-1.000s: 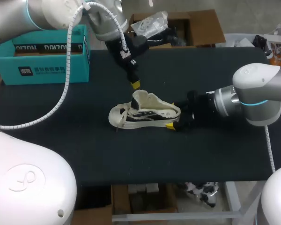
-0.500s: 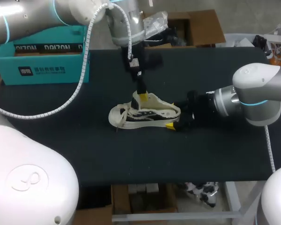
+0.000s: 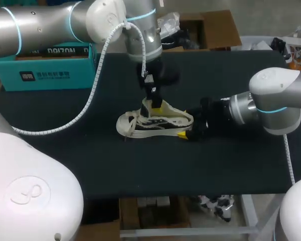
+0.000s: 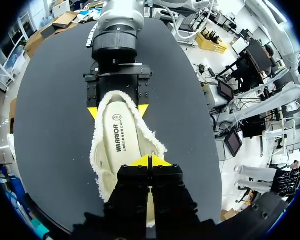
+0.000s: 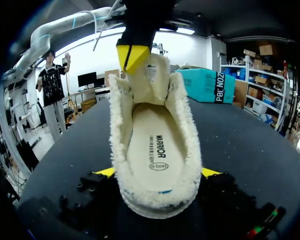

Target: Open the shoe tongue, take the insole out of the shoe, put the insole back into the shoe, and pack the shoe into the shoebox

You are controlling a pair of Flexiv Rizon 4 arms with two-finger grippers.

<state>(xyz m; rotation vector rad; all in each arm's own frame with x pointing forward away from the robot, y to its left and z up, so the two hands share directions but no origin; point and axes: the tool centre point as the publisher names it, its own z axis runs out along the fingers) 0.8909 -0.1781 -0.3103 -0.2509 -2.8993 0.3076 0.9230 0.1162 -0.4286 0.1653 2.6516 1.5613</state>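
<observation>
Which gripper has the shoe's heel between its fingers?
The right gripper: its yellow tips clamp the shoe at the heel, while the left gripper, tips together, sits at the tongue.

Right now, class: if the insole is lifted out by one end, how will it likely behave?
The insole looks thin and flat, so probably light and bendy. The shoe has a fleecy lining hugging the insole's edges, so it may drag.

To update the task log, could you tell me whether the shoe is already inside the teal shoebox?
No, the shoe lies on the black table, clearly apart from the teal shoebox at its far left corner.
</observation>
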